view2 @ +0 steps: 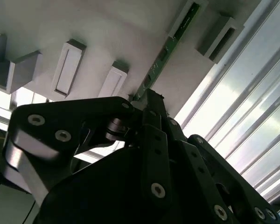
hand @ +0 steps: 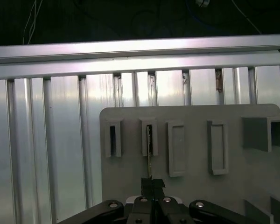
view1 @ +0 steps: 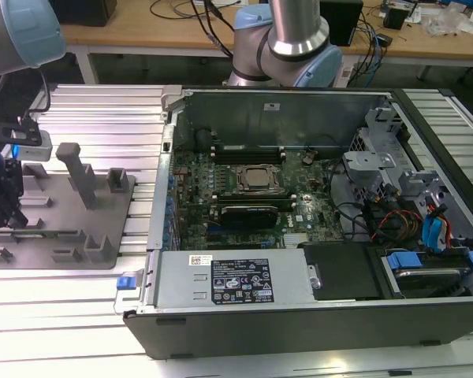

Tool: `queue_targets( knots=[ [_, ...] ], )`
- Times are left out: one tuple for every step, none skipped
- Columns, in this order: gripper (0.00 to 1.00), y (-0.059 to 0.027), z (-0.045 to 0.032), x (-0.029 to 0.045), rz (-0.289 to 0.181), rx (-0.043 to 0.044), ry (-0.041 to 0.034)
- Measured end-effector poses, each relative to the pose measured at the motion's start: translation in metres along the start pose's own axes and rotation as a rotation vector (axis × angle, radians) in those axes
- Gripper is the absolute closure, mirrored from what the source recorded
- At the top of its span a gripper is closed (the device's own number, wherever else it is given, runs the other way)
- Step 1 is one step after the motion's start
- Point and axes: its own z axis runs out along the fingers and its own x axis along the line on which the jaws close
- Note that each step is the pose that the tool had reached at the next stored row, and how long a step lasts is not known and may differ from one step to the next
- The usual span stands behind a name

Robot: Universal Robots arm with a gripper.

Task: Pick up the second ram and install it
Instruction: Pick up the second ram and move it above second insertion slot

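I am pinching the second ram [hand: 150, 156] in my narrowly closed tool [hand: 152, 184]. The gray holder [hand: 191, 116] is propping it edgewise for gripping.

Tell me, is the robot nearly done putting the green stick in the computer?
Not nearly. Done: the gripper is at the gray holder, away from the open computer. In hand: its fingers are shut on the end of the second ram, which sits in a holder slot. Left: the stick is not lifted out yet, and it is not in the motherboard.
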Motion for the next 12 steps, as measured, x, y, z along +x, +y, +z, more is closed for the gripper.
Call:
queue_targets(
  knots=[
    [0.92,0.0,0.0,0.0,0.0,0.0001,0.0],
    [0.92,0.0,0.0001,0.0,0.0,0.0001,-0.0001],
    [0.92,-0.0001,0.0001,0.0,0.0,0.0001,-0.0001],
    [0.92,0.0,0.0001,0.0,0.0,0.0002,-0.0001],
    [0.91,0.0,0.0001,0.0,0.0,0.0001,-0.0001],
    [0.86,0.0,0.0001,0.0,0.0,0.0001,0.0],
    [0.79,0.0,0.0001,0.0,0.0,0.0001,-0.0001],
    [0.79,0.0,0.0001,0.0,0.0,0.0001,-0.0001],
    [0.73,0.0,0.0001,0.0,0.0,0.0001,-0.0001],
    [0.73,0.0,0.0001,0.0,0.0,0.0001,-0.0001],
    [0.66,0.0,0.0001,0.0,0.0,0.0001,-0.0001],
    [0.66,0.0,0.0001,0.0,0.0,0.0001,-0.0001]
  ],
)
